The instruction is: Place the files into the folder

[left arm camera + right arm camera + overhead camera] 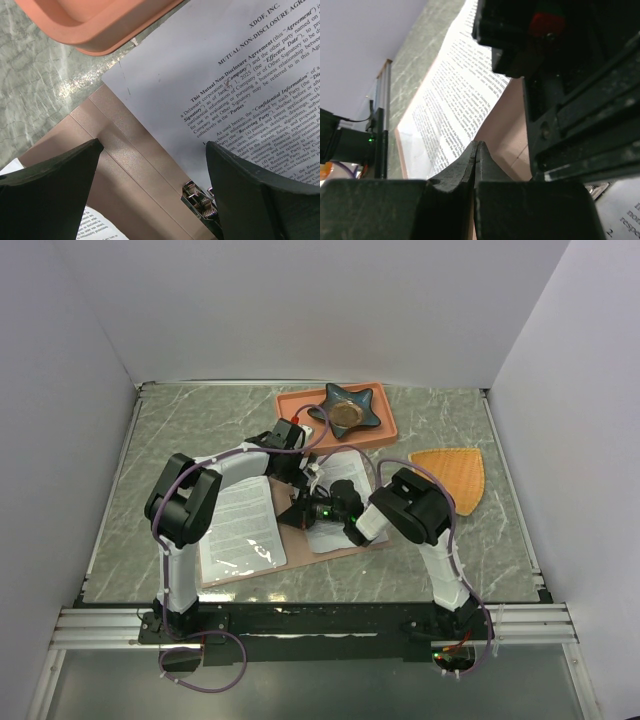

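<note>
The pinkish-brown folder [245, 575] lies open and flat on the table. One printed white sheet [240, 525] lies on its left half and another [350, 535] on its right half. My left gripper [310, 475] is open and hovers over the folder's spine [125, 165]; its jaws stand wide apart, with the silver clip [200, 202] just below the right finger and the agreement sheet [240, 75] beside it. My right gripper [295, 515] is shut with nothing visible between its fingertips [470, 157], low over the folder [505, 130] next to the left sheet [455, 95].
A salmon-orange tray [388, 425] holding a dark star-shaped dish [347, 410] stands at the back; its corner [100, 30] is close to the sheet's top. An orange fan-shaped mat [450, 475] lies at the right. White walls enclose the table.
</note>
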Action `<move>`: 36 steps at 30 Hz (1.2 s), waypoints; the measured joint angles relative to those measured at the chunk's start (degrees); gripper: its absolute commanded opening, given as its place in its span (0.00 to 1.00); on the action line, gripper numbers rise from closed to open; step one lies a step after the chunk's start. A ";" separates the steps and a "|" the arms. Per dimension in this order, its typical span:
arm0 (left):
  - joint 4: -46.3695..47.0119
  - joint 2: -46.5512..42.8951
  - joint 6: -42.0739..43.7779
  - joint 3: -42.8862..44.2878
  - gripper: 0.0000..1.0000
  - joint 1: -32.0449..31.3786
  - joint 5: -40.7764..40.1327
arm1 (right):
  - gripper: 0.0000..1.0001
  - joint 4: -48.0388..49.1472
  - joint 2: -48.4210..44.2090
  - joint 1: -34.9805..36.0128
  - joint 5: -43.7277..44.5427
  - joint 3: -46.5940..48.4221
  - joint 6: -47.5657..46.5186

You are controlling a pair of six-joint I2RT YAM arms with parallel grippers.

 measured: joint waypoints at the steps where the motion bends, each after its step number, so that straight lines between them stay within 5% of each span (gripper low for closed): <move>1: 0.02 0.00 0.00 0.00 0.93 0.00 0.02 | 0.00 1.01 0.46 -0.07 -0.33 0.00 0.33; 15: -2.12 0.59 -0.02 1.77 0.94 0.00 0.20 | 0.02 3.78 -0.76 -0.33 -1.11 -1.03 2.10; 26: -11.93 3.17 0.90 9.33 0.98 0.63 0.66 | 0.18 -15.04 -8.28 -0.42 0.83 1.49 -1.51; 36: -18.45 2.62 1.64 18.27 0.99 1.75 2.86 | 0.21 -33.73 -16.39 -0.79 5.77 8.26 -6.58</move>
